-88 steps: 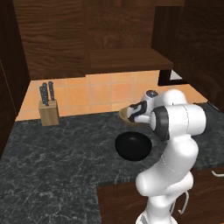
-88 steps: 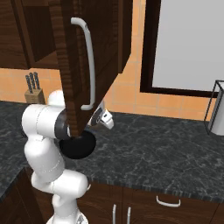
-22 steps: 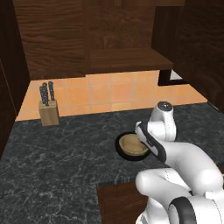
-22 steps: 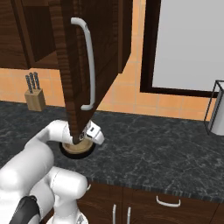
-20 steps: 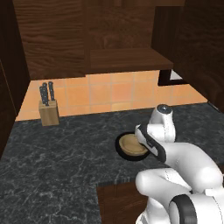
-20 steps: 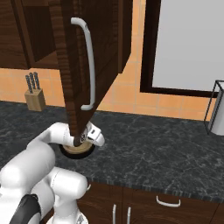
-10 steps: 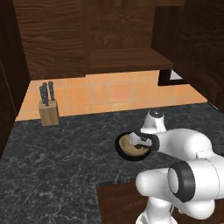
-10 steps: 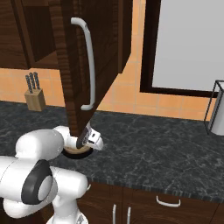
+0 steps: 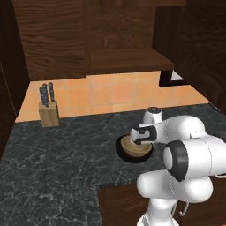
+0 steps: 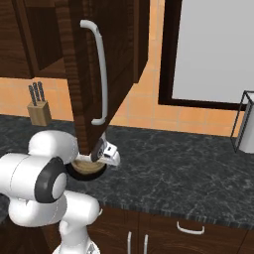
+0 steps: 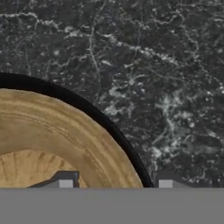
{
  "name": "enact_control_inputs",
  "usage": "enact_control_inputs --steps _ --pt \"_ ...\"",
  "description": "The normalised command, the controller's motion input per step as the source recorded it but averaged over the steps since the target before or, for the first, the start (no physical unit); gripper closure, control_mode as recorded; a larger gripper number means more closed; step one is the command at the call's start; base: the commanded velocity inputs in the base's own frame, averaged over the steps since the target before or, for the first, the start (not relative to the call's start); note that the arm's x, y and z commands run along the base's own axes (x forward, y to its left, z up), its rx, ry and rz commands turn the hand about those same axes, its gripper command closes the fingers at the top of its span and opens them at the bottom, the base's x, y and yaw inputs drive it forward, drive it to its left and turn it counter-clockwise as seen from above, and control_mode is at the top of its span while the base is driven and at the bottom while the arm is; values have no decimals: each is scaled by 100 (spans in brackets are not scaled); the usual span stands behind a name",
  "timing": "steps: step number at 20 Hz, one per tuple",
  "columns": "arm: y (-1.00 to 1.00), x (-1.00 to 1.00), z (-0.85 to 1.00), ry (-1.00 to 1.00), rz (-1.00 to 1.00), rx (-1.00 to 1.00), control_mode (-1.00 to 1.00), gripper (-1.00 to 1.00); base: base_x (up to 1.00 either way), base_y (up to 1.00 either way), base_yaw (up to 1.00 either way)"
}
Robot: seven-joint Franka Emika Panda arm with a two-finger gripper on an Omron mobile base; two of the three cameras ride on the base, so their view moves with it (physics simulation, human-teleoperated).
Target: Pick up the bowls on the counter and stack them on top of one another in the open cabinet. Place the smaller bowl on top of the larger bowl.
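The smaller bowl (image 9: pixel 133 146) sits upright, mouth up, nested in the larger bowl (image 9: pixel 121 152) on the tabletop (image 9: pixel 57 154). The hand (image 11: pixel 114 184) straddles both rims, fingers apart. The arm has lifted a little since a moment ago.

You are looking at a counter (image 9: pixel 62 154) lying bare from its left edge to the nested bowls, with only a knife block (image 9: pixel 48 112) standing at the back left corner; the smaller bowl (image 9: pixel 133 146) is sitting inside the larger bowl (image 9: pixel 120 148) near the front edge, the gripper (image 9: pixel 139 135) crowding right over them; the cabinet (image 9: pixel 128 59) shelf is hanging open above, while its open door (image 10: pixel 101 64) is hanging just over the bowls.
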Motion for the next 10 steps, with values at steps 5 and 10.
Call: enact_control_inputs --steps 5,10 --pt "2 -14 59 -6 0 0 -100 100 0 0 0" --pt "1 -45 100 -21 -3 0 -100 100 0 0 0"
